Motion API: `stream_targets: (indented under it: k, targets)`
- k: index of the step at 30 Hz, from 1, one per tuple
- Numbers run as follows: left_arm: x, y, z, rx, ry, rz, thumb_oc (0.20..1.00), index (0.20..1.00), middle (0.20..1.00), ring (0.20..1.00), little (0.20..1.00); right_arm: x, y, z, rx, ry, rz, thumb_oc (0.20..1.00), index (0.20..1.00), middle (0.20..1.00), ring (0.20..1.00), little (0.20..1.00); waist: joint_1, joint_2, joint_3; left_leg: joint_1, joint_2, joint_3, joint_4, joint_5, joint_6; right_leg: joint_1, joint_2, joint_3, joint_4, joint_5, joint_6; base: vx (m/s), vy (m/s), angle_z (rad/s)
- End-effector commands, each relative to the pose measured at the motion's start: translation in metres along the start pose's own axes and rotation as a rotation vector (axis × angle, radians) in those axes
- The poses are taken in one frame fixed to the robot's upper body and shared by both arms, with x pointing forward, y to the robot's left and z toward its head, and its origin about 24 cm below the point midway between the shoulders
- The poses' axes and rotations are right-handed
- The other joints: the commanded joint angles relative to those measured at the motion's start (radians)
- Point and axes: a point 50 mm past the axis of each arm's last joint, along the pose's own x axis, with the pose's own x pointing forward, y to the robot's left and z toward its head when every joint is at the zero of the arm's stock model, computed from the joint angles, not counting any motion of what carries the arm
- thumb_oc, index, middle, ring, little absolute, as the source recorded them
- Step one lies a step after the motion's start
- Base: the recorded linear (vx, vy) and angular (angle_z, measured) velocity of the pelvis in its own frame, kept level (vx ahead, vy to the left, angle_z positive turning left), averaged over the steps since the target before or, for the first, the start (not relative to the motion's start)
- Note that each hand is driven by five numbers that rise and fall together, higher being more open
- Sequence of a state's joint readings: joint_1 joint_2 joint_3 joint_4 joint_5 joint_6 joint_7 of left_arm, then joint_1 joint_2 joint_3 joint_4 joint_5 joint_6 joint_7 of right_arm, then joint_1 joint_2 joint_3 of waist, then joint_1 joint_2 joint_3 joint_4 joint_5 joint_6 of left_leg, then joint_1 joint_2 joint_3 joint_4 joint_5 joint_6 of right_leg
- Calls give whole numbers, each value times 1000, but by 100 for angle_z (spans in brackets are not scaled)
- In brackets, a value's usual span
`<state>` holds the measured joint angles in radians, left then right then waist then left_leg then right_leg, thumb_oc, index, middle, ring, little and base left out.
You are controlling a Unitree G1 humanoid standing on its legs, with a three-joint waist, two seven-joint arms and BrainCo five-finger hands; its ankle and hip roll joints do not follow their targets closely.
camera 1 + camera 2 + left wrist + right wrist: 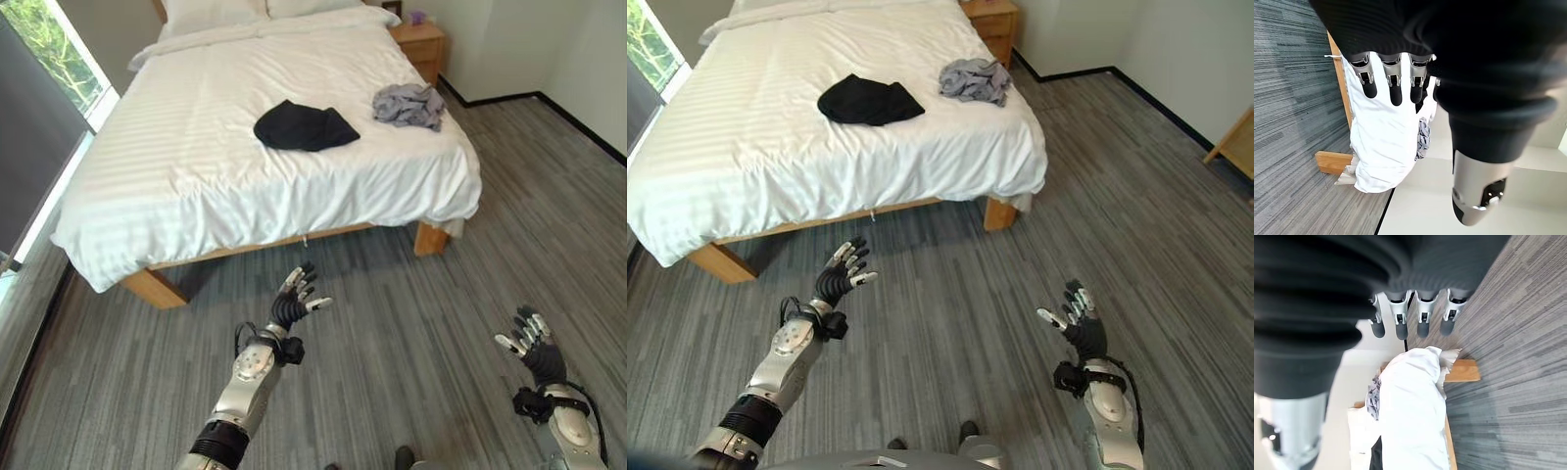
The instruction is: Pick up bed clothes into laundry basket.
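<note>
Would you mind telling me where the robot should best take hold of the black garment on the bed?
Probably at the near edge of the black garment, coming from the foot of the bed where the robot stands. It lies flat in a loose heap, so fingers could pinch a raised fold from above.

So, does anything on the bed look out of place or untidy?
Yes. Two crumpled garments lie loose on the made white bed: a black garment near the middle and a grey garment nearer the right edge.
</note>
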<state>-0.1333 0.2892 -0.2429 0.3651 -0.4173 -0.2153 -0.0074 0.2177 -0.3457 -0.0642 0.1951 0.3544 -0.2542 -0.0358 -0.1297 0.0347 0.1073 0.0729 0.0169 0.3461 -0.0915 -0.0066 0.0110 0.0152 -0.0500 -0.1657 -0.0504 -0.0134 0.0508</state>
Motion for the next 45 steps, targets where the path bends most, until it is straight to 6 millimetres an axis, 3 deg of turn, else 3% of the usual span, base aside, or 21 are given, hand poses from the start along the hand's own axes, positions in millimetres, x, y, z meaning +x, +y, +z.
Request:
stream_targets:
  k: [1, 6, 7, 10, 13, 14, 16, 18, 20, 21, 23, 25, 26, 29, 32, 34, 36, 38, 41, 43, 45]
  targets:
    - [11, 20, 26, 85, -103, 51, 1000, 1000, 1000, 1000, 1000, 13, 7, 37, 21, -187, 31, 1000, 1000, 1000, 1000, 1000, 6, -45, 23, 15, 9, -23, 16, -31, -15, -54, -171, 24, 225, 56, 132, -30, 120, -25]
    - [13, 26, 33, 97, -119, 78, 1000, 1000, 1000, 1000, 1000, 21, 25, 48, 50, -234, 81, 1000, 1000, 1000, 1000, 1000, -12, -25, 94, 32, 16, 9, 37, -51, -2, -243, -200, 34, 508, 129, 162, 81, 42, -37]
    - [11, 33, 40, 130, -143, 80, 1000, 1000, 1000, 1000, 1000, 26, 35, 54, 28, -253, 129, 1000, 1000, 1000, 1000, 1000, -11, -20, 97, 74, 23, 46, 37, -88, -29, -272, -278, -39, 373, 118, 158, 275, -105, -37]
    - [12, 32, 37, 86, -144, 90, 1000, 1000, 1000, 1000, 1000, 24, 39, 55, 35, -254, 153, 1000, 1000, 1000, 1000, 1000, -38, -27, 109, 139, 47, 58, 25, -104, -79, -300, -270, -45, 153, 169, 169, 459, -278, -54]
    - [15, 26, 39, 91, -150, 59, 1000, 1000, 1000, 1000, 1000, 19, 34, 54, 54, -248, 160, 1000, 1000, 1000, 1000, 1000, -71, -40, 113, 162, 104, 41, 109, -126, -113, -308, -250, -14, 147, 196, 163, 306, -334, 3]
    - [15, 26, 38, 74, -149, 64, 1000, 1000, 1000, 1000, 1000, 19, 30, 54, 52, -246, 155, 1000, 1000, 1000, 1000, 1000, -77, -36, 112, 146, 134, 28, 185, -111, -123, -302, -229, -7, 163, 176, 146, 462, -546, 43]
    - [13, 23, 31, -9, -130, 79, 1000, 1000, 1000, 1000, 1000, 21, 23, 56, 15, -246, 140, 1000, 1000, 1000, 1000, 1000, -76, -26, 126, 42, 230, -6, 469, 43, -136, -257, -160, -18, 192, 111, 68, 352, -497, 57]
    - [9, 20, 26, -65, -118, 88, 1000, 1000, 1000, 1000, 1000, 22, 15, 57, 64, -244, 117, 1000, 1000, 1000, 1000, 1000, -42, -32, 147, -87, 278, -91, 761, 134, -138, -177, -91, -19, 188, 35, -3, 358, -498, 32]
    - [8, 19, 25, -70, -114, 75, 1000, 1000, 1000, 1000, 1000, 21, 12, 56, 76, -235, 114, 1000, 1000, 1000, 1000, 1000, -33, -39, 156, -149, 277, -113, 836, 131, -139, -148, -74, -20, 173, 16, -26, 243, -365, -33]
    - [3, 19, 18, -72, -89, 71, 1000, 1000, 1000, 1000, 1000, 19, 3, 56, 51, -221, 106, 1000, 1000, 1000, 1000, 1000, 7, -75, 165, -254, 210, -141, 933, 116, -120, -85, -68, -8, 143, -3, -52, 410, -434, -39]
    - [-1, 18, 10, -78, -62, 74, 1000, 1000, 1000, 1000, 1000, 20, -3, 58, 17, -222, 90, 1000, 1000, 1000, 1000, 1000, 35, -82, 164, -342, 169, -131, 893, 91, -116, -17, -60, 0, 117, -13, -47, 466, -316, 15]
    - [-4, 15, 4, -107, -43, 65, 1000, 1000, 1000, 1000, 1000, 18, -8, 61, 50, -240, 63, 1000, 1000, 1000, 1000, 1000, 56, -73, 149, -388, 231, -56, 720, 127, -128, 55, -52, -18, 91, -40, -42, 520, -161, -18]
    - [-5, 14, 3, -108, -44, 69, 1000, 1000, 1000, 1000, 1000, 17, -10, 62, 60, -252, 49, 1000, 1000, 1000, 1000, 1000, 66, -54, 139, -396, 256, 13, 535, 174, -144, 86, -38, -34, 84, -66, -32, 529, -72, -20]
    - [-6, 12, 3, -91, -38, 50, 1000, 1000, 1000, 1000, 1000, 18, -6, 63, 31, -257, 63, 1000, 1000, 1000, 1000, 1000, 73, -45, 114, -332, 218, 103, 180, 239, -162, 149, -40, -63, 92, -113, 3, 601, -27, -7]
    - [-13, 17, 4, -67, -31, 30, 1000, 1000, 1000, 1000, 1000, 21, -5, 74, -14, -290, 87, 1000, 1000, 1000, 1000, 1000, 44, -26, 73, -273, 238, 321, 137, 227, -141, 193, -44, -128, 163, -163, 28, 567, -63, 42]
    - [-18, 17, 3, -59, -26, 11, 1000, 1000, 1000, 1000, 1000, 21, 1, 71, -11, -275, 114, 1000, 1000, 1000, 1000, 1000, 79, -34, 51, -263, 178, 289, 189, 146, -72, 180, -120, -130, 327, -105, 58, 617, 69, 65]
    - [-14, 9, 2, -48, -11, -19, 1000, 1000, 1000, 1000, 1000, 20, 7, 66, 2, -261, 107, 1000, 1000, 1000, 1000, 1000, 82, -62, 47, -242, 77, 289, 232, 36, 16, 100, -226, -100, 618, 155, 140, 533, 225, -50]
    - [-8, 2, 11, -27, -41, -57, 1000, 1000, 1000, 1000, 1000, 19, 14, 61, 41, -244, 119, 1000, 1000, 1000, 1000, 1000, 64, -53, 61, -190, 29, 281, 241, -16, 68, 6, -274, -56, 800, 279, 151, 481, 142, 16]
    - [-3, 2, 21, 9, -79, -69, 1000, 1000, 1000, 1000, 1000, 18, 17, 57, 36, -224, 150, 1000, 1000, 1000, 1000, 1000, 29, -32, 86, -112, -9, 197, 222, -62, 84, -167, -266, 13, 855, 159, 118, 414, -78, 87]
    - [-1, -2, 22, -26, -87, -86, 1000, 1000, 1000, 1000, 1000, 16, 13, 57, 22, -219, 161, 1000, 1000, 1000, 1000, 1000, 4, -24, 94, -67, -26, 120, 196, -66, 63, -223, -280, 21, 726, 94, 90, 338, -242, 189]
    - [-4, -6, 19, -51, -82, -109, 1000, 1000, 1000, 1000, 1000, 16, 2, 60, 3, -229, 137, 1000, 1000, 1000, 1000, 1000, -30, -26, 93, -56, -31, 21, 197, -61, 32, -221, -226, 102, 407, 79, 74, 338, -411, 142]
